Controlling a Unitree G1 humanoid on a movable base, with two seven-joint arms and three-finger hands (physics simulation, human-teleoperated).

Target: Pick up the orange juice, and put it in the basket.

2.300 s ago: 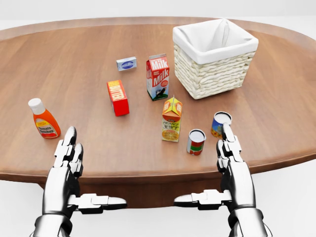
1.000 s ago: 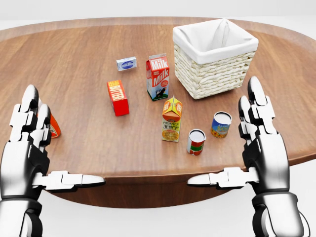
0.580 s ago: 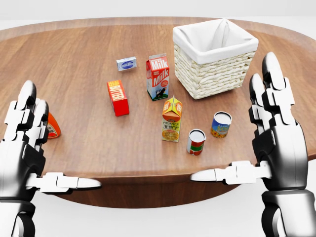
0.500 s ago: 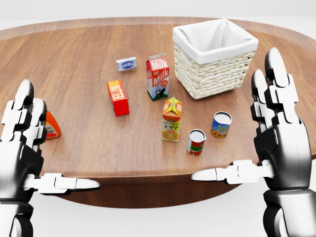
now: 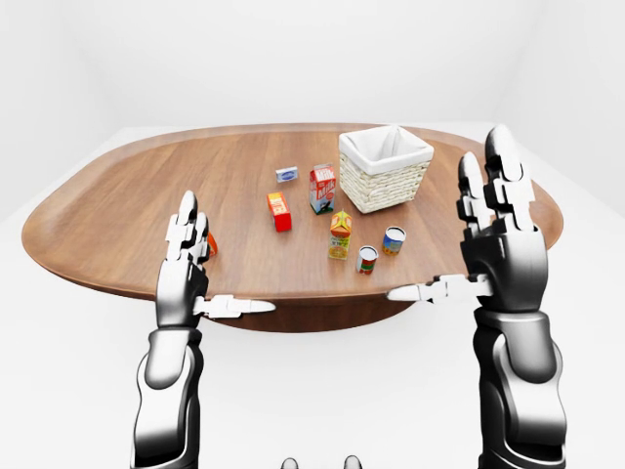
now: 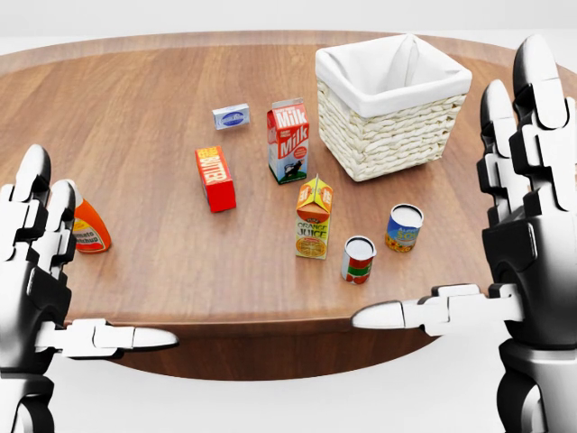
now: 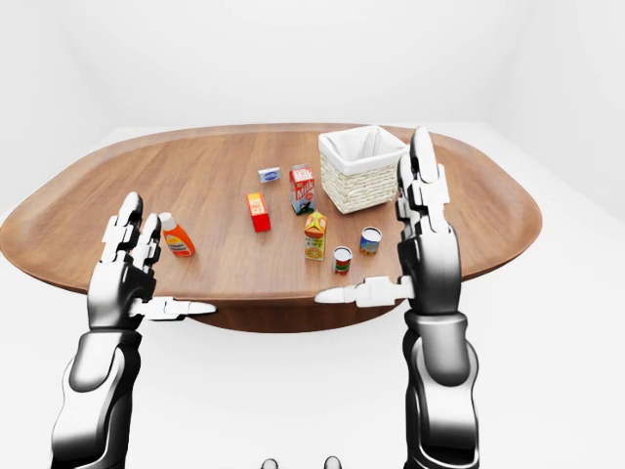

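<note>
The orange juice carton (image 6: 313, 219) stands upright near the middle of the wooden table (image 6: 162, 271), below the milk carton. The white-lined wicker basket (image 6: 388, 144) stands at the upper right, empty as far as I can see. My left hand (image 6: 99, 260) is open at the lower left, fingers up and thumb pointing right, beside the orange bottle. My right hand (image 6: 451, 189) is open at the right edge, raised high with its thumb pointing left, below and right of the basket. Neither hand touches anything.
A milk carton (image 6: 288, 140), a red box (image 6: 215, 178) and a small blue-and-white box (image 6: 231, 116) stand above and left of the juice. A red can (image 6: 358, 259) and a blue can (image 6: 404, 226) stand right of it. An orange bottle (image 6: 87, 227) stands at the left.
</note>
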